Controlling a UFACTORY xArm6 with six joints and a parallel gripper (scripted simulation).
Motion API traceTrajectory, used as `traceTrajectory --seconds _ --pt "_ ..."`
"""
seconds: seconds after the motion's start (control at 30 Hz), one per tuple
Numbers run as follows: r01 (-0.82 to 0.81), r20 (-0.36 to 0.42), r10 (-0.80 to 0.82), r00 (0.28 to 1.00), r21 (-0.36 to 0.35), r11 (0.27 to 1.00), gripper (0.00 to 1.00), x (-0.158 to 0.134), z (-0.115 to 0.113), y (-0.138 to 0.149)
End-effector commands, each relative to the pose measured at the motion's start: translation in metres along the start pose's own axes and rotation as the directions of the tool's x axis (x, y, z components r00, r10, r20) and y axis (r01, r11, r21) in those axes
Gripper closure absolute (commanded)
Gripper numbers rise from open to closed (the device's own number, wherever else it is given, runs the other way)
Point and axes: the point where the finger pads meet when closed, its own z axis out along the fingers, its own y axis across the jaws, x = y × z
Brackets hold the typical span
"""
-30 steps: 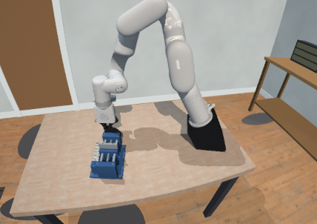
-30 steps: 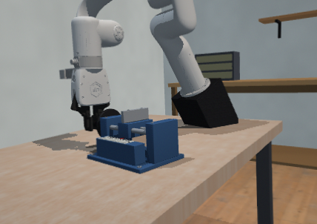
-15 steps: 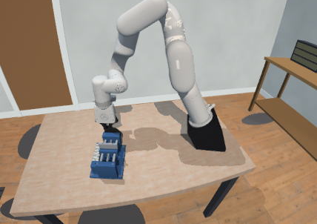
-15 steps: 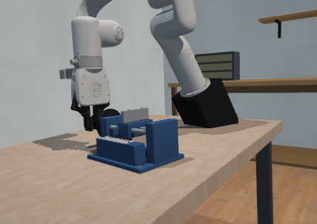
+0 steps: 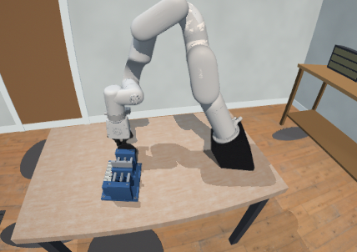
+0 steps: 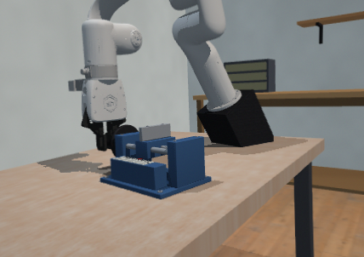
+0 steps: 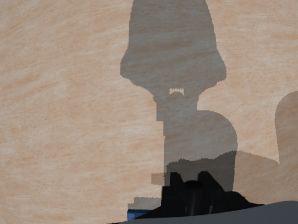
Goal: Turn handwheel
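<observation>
A blue screw-stop fixture (image 5: 122, 177) stands on the table, with grey rods and a grey stop block (image 6: 155, 132) on top. A scale strip with a small red pointer (image 6: 137, 160) runs along its near side. The dark handwheel (image 6: 124, 132) sits at the fixture's far end. My gripper (image 6: 104, 142) points down at that end and is shut on the handwheel's handle. In the wrist view only dark finger parts (image 7: 193, 196) and a sliver of blue show. The pointer's reading is too small to tell.
The arm's black base (image 5: 232, 148) stands at the table's right rear. A wooden shelf (image 5: 329, 104) with a dark box (image 5: 344, 62) stands off the table to the right. The table's front edge is close to the fixture.
</observation>
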Motion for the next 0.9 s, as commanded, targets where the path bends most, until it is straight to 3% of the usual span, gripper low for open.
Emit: traceTrajectory --seconds 0.0,0.87 --pt "0.000 0.000 0.000 1.000 0.000 1.000 0.94 0.000 0.000 0.000" --pt "0.000 0.000 0.000 1.000 0.000 1.000 0.94 0.000 0.012 0.002"
